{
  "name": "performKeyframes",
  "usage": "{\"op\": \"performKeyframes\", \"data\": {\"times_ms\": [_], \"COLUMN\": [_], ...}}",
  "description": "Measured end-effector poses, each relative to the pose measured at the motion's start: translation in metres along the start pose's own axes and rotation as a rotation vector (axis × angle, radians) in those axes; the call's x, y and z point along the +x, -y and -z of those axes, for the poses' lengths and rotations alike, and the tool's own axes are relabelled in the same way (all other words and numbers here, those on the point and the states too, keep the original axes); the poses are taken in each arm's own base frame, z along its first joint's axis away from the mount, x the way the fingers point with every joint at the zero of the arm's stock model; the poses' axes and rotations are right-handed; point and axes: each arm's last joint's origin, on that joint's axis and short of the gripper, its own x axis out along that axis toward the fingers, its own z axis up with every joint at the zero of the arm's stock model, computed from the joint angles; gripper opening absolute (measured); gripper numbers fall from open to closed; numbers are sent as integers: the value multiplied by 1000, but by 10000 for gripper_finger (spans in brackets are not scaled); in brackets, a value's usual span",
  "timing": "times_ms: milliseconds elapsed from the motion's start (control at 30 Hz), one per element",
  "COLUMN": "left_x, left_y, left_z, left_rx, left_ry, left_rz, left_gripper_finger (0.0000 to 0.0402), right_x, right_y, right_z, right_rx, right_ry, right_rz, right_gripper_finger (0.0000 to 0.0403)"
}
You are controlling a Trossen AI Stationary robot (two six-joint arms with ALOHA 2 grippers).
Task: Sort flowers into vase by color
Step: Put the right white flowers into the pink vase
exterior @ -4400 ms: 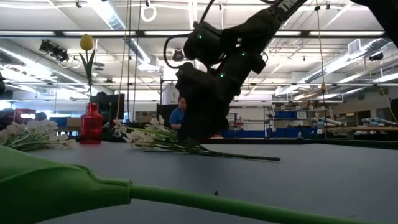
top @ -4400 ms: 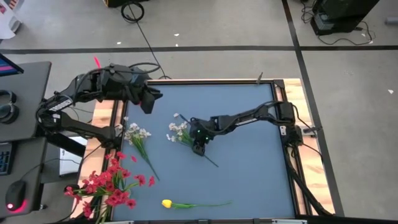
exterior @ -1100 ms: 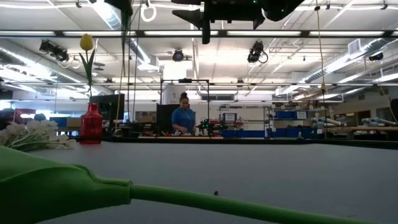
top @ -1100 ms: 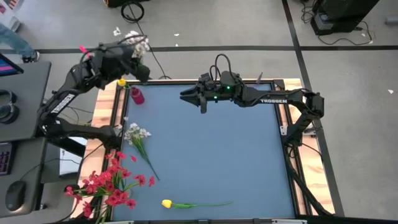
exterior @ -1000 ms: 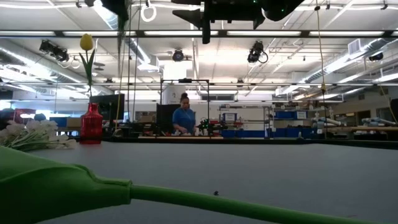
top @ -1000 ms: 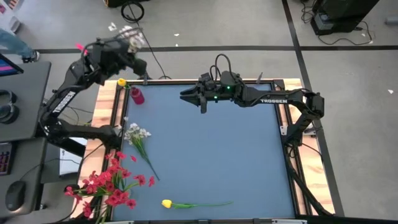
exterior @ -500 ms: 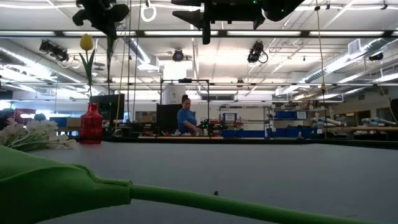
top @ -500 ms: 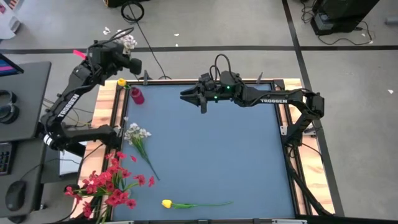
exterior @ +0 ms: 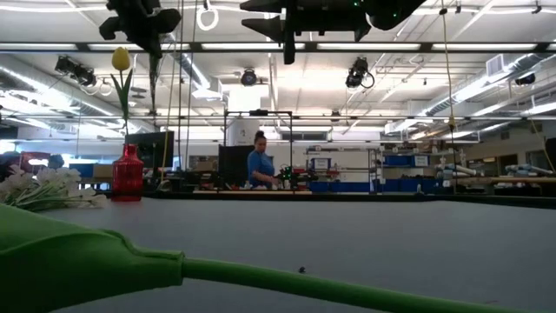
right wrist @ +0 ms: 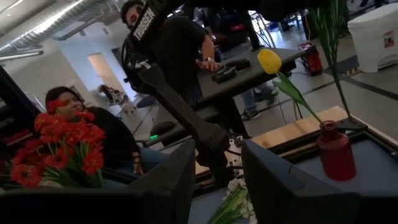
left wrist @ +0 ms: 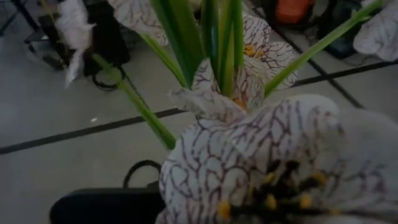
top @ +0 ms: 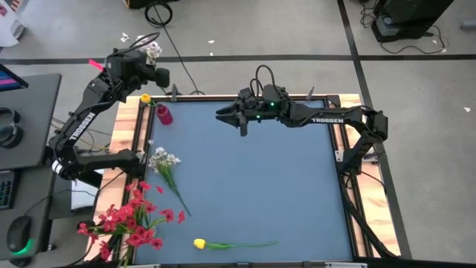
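My left gripper [top: 141,68] is raised high over the table's far left corner, shut on a spray of white blossoms [top: 153,50]. In the low view its green stem [exterior: 155,76] hangs just right of the yellow tulip [exterior: 121,58]. That tulip stands in the small red vase [top: 163,115] by its stem. My right gripper [top: 242,119] hovers open, high over the far middle of the table, touching nothing. A second white spray [top: 165,160] and another yellow tulip [top: 199,243] lie flat, and a bunch of red flowers stands upright, on the table's left and near side. My left gripper holds the white spray lifted clear of the table. The blossoms [left wrist: 261,162] fill the left wrist view and hide the fingers and the place of contact. In the low view the stem [exterior: 155,83] hangs straight down below the gripper [exterior: 139,19], its lower end above the vase's height.
The vase [exterior: 127,178] stands near the table's far left corner, by the wooden edge [top: 141,126]. The lying tulip's stem [exterior: 261,278] crosses the low view's foreground. People sit and stand in the room beyond the table. The table's middle and right side are bare blue surface [top: 282,193].
My left gripper has moved toward the table's far side and somewhat left with the white spray, coming lower into the low view with the stem hanging beside the tulip. It has moved only slowly for the last half second. My right arm has moved up high.
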Motion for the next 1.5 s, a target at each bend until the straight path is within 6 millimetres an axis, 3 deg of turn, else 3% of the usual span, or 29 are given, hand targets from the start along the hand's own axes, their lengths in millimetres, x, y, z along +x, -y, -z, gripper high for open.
{"op": "performKeyframes", "data": {"times_ms": [267,433,700,867,1133,1500], "left_x": [-5,-8,-78,-96,-83,-28], "left_y": [11,17,-27,-37,-28,8], "left_z": [-13,-9,11,15,4,-13], "left_rx": [-59,-4,-59,-89,-66,26], "left_ry": [63,-61,-62,-9,30,-13], "left_rz": [24,17,-137,-152,-119,19], "left_gripper_finger": [11,11,11,11,11,11], "right_x": [-3,-5,-6,-6,-7,-5], "right_y": [7,13,14,16,20,16], "right_z": [-4,-6,-5,-5,-6,-2], "right_rx": [-9,2,6,-10,-10,12], "right_ry": [-1,-3,-12,-17,-25,-42], "right_rz": [-1,-3,-14,-17,-26,-37], "right_gripper_finger": [140,140,140,140,140,140]}}
